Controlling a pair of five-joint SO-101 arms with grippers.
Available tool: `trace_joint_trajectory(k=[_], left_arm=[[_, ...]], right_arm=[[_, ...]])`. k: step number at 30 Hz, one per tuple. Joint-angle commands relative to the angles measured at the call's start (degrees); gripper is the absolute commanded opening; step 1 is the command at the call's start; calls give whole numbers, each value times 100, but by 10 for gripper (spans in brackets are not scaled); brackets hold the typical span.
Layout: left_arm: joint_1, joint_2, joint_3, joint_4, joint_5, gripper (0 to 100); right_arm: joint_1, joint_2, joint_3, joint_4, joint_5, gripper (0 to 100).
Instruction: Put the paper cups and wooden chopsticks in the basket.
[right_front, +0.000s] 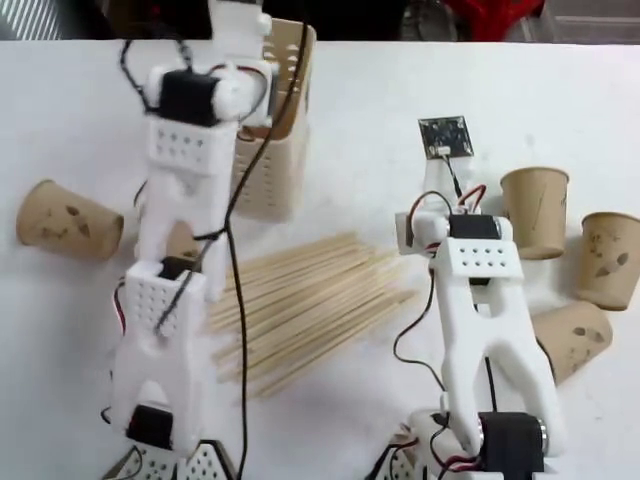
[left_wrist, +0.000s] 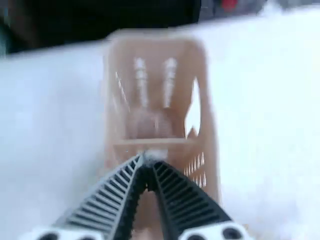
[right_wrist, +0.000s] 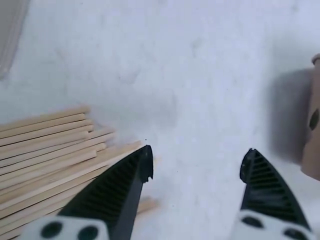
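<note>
High view: chopsticks (right_front: 310, 305) lie in a loose pile between the arms, with their long axes running diagonally (near-left to far-right). Right gripper (right_wrist: 197, 162) is spread wide above the table (right_wrist: 200, 60), one finger over the pile's right ends. Left gripper (left_wrist: 146, 162) is pressed together at the basket (left_wrist: 155, 100) rim. Three cups (right_front: 535, 210) cluster at right; another cup (right_front: 68, 222) lies on its side far left.

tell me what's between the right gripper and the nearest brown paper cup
Just bare white table lies between the right gripper and the brown paper cup, per the right wrist view.
</note>
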Motion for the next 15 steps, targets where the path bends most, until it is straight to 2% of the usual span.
trace_joint_trajectory(k=[1, 3, 6, 9, 15], left_arm=[[-48, -409, -536, -308, -264, 56], [-145, -505, -114, -431, 237, 138], [-268, -505, 580, -589, 1618, 269], [-215, -497, 1046, -624, 2884, 295], [-180, -488, 1591, -730, 3684, 290]], right_arm=[[40, -251, -35, -66, 70, 283], [40, -251, -35, -84, 70, 283], [40, -251, -35, -75, 70, 283], [40, -251, -35, -57, 70, 283], [40, -251, -35, -57, 70, 283]])
